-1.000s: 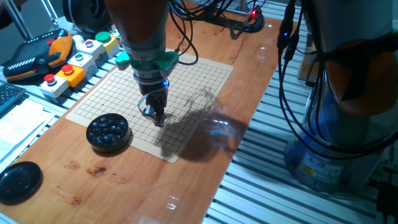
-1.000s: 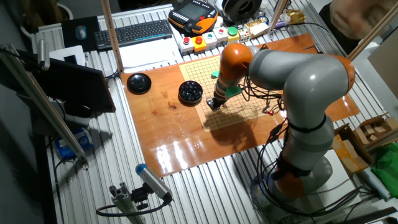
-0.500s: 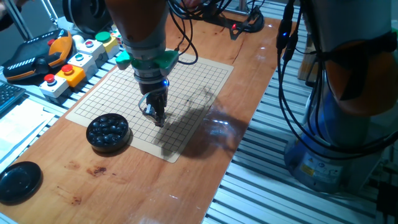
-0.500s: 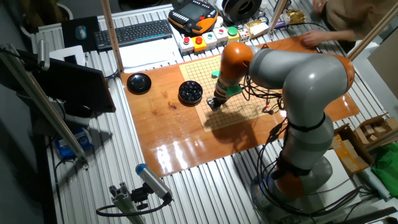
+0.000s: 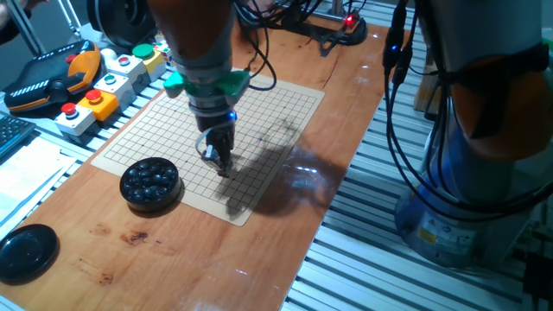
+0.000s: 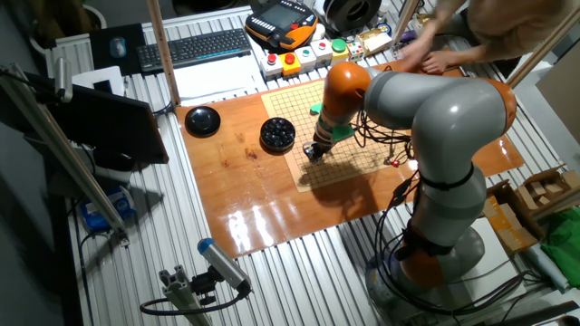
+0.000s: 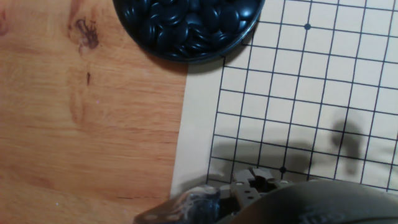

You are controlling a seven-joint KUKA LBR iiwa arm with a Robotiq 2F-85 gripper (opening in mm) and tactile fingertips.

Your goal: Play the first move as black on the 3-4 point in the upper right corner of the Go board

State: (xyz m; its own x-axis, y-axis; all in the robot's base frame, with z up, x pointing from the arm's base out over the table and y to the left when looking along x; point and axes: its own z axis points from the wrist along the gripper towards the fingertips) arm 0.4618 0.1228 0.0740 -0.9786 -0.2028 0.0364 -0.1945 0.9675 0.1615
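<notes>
I am holding my gripper (image 5: 221, 164) low over the Go board (image 5: 268, 117), near the bowl (image 5: 149, 184). I cannot tell whether my fingers are pinching anything

A keyboard (image 6: 195, 47) and button boxes (image 5: 91, 102) sit beyond the wooden tabletop (image 5: 199, 250), near a black lid (image 5: 26, 250).

Robotics lab, aluminium-profile bench (image 6: 272, 263), teach pendant (image 6: 281, 23)

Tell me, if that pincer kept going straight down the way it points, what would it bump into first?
Most likely the Go board. The pincer points down at its grid near one edge, with nothing visible between; it is several centimetres above the board.
</notes>
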